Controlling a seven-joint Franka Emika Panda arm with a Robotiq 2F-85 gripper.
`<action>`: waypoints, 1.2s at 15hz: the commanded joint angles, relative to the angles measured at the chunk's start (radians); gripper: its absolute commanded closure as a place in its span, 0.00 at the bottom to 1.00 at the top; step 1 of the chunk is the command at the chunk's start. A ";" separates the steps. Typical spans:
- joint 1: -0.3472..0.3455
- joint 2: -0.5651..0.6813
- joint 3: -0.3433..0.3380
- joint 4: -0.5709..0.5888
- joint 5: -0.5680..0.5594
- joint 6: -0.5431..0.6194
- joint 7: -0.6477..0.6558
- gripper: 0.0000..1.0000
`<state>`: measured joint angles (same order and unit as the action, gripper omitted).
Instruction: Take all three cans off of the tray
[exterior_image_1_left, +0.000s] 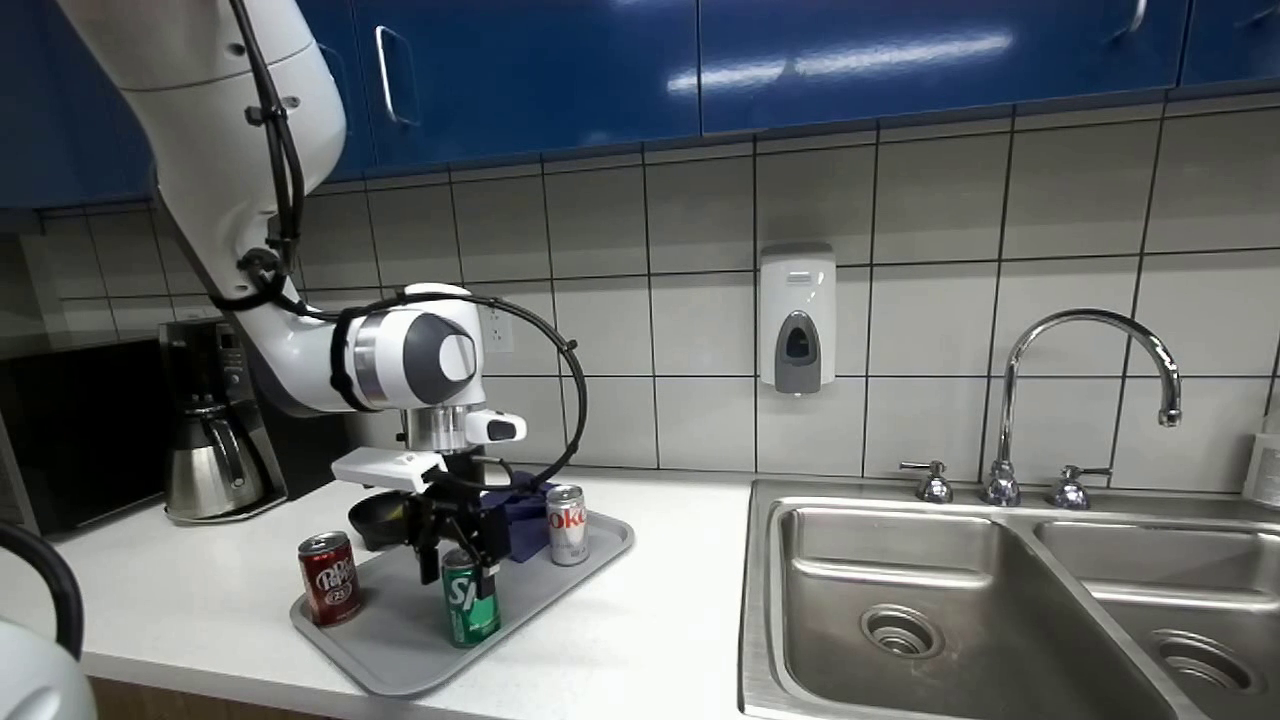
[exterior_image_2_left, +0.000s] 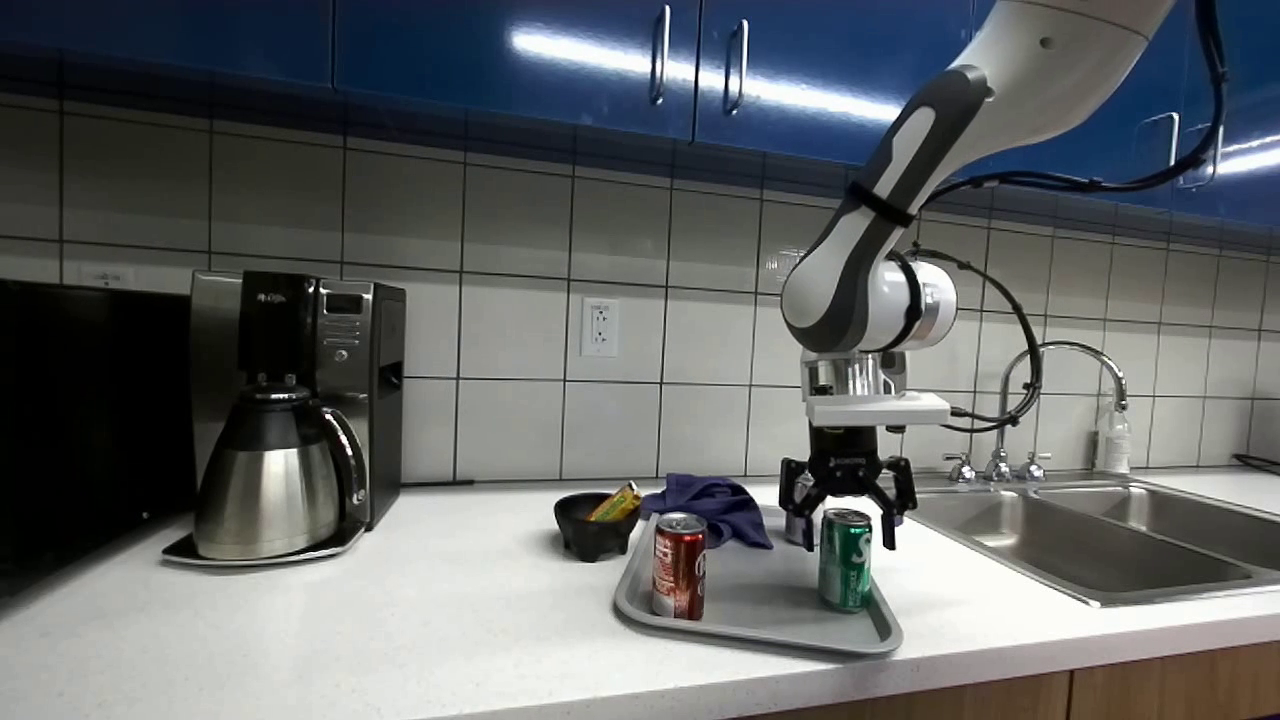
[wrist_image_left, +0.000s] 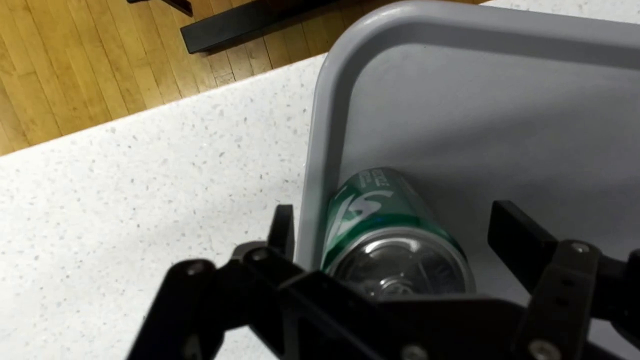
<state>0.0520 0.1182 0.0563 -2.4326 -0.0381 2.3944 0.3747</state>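
Observation:
The grey tray (exterior_image_1_left: 400, 650) bears all three cans, each upright. Near the tray's front corner stands the green can (exterior_image_2_left: 845, 580), close to the rim in the wrist view. My gripper (exterior_image_2_left: 848, 545) is open above it, pointing down, with the fingertips (wrist_image_left: 510, 225) on either side of the can's top and a visible gap on both sides. The dark red can (exterior_image_1_left: 330, 585) is at the tray's end by the bowl. Farther back on the tray is the silver-white can (exterior_image_1_left: 568, 530), which a finger partly hides in an exterior view.
A blue-purple cloth (exterior_image_2_left: 705, 505) lies bunched over the tray's back part. Beside the tray sits a dark bowl (exterior_image_2_left: 580, 535) with a yellow packet (exterior_image_2_left: 615, 503). A coffee maker (exterior_image_2_left: 290, 430) stands along the counter. The sink (exterior_image_1_left: 890, 530) is on the opposite side.

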 joint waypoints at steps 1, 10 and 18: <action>0.016 0.018 -0.018 0.021 -0.026 0.010 0.048 0.00; 0.019 0.023 -0.030 0.022 -0.028 0.018 0.057 0.00; 0.018 0.017 -0.032 0.016 -0.029 0.023 0.056 0.51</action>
<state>0.0561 0.1343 0.0366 -2.4242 -0.0412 2.4111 0.3942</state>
